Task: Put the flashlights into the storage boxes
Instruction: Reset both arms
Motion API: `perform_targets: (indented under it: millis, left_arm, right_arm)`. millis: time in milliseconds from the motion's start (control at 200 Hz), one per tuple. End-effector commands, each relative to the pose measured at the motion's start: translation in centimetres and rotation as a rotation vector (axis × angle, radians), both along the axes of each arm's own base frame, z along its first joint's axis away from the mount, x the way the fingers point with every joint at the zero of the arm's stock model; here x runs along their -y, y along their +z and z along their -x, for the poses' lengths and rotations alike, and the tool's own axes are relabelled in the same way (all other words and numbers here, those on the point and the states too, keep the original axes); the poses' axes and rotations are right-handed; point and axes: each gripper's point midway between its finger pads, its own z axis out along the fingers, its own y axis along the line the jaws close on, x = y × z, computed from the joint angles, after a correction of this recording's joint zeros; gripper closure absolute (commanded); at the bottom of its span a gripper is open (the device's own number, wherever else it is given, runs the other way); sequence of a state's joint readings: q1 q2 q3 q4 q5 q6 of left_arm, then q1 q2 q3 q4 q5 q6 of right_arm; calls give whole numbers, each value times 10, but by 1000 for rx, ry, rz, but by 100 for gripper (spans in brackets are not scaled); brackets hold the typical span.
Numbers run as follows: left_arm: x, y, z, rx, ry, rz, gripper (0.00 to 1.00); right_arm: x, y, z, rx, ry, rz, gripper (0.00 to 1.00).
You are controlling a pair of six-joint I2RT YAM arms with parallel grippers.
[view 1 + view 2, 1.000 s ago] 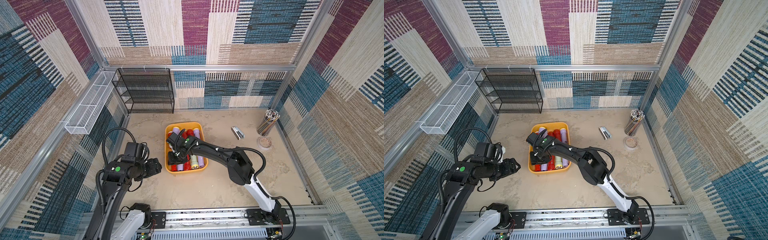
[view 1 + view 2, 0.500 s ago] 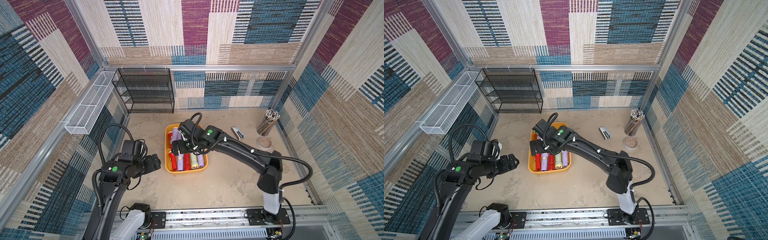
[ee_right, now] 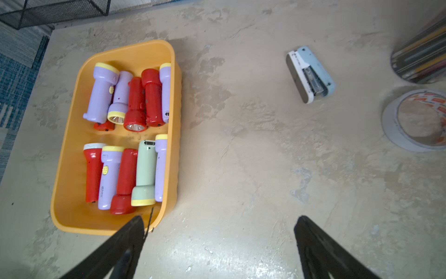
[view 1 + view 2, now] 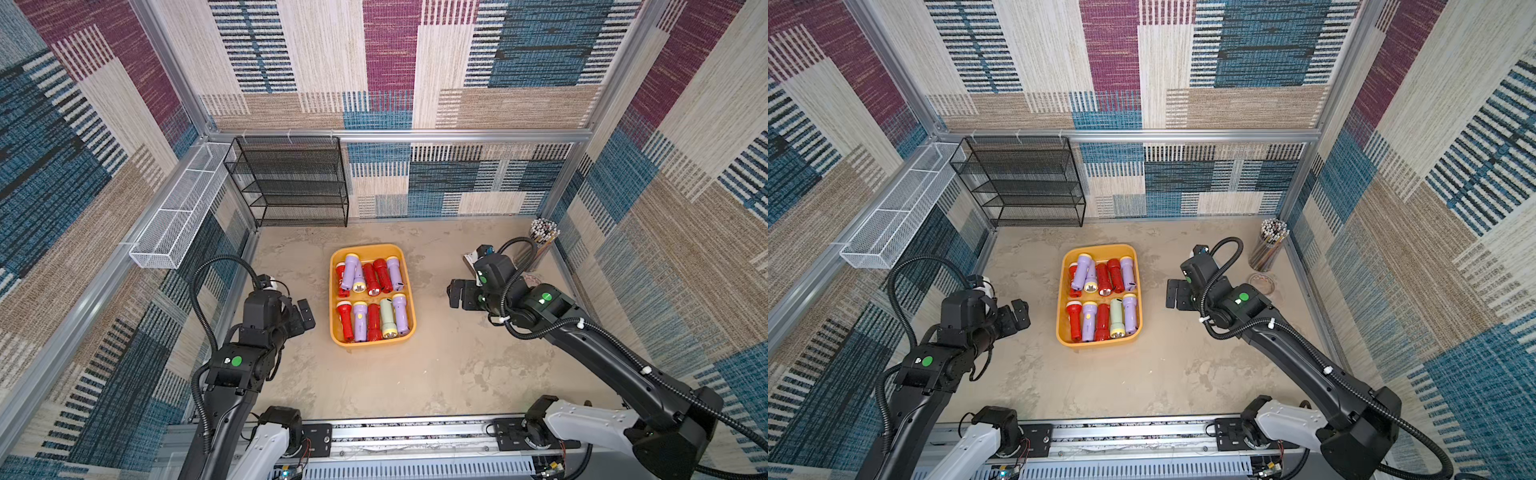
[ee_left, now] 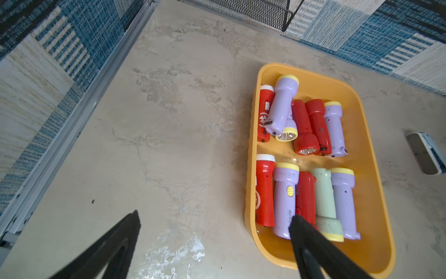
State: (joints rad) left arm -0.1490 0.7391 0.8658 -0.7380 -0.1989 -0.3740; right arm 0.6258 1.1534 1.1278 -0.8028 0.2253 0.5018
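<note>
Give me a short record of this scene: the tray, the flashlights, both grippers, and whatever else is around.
tray: yellow-orange, middle of the table
flashlights: eleven, all in the tray, in two rows; none seen outside it
colours: five red, five lilac, one green
stacking: in the far row, one lilac lies on top of others
left gripper: open, empty, beside the tray
right gripper: open, empty, beside the tray
other things: stapler, tape, pencil cup, rack, basket

No lettering is legible; prints on the flashlights (image 5: 265, 193) and tape (image 3: 389, 123) blur.
</note>
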Motion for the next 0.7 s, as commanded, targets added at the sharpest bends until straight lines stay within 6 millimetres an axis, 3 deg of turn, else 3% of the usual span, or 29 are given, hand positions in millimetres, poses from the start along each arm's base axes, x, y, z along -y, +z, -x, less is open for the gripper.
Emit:
perform_targets:
  millis: [0,185,411,506,696]
  left_arm:
    - [-6,16,-27,111,-3,-90,0]
    - [-15,-7,-53,73,15,-200,0]
    - [-17,-21,-81,148,2,-274,0]
    - [-22,-36,-90,154,24,-290,0]
    - [-28,-70,-103,144,39,-238,0]
  right_arm:
    - [9,1,-15,65,-19,44,0]
    - [17,-12,-27,87,-7,66,0]
    - [35,-25,-33,211,-12,99,0]
    - [40,-22,-35,340,21,136,0]
    - [73,-13,-47,522,-95,171,0]
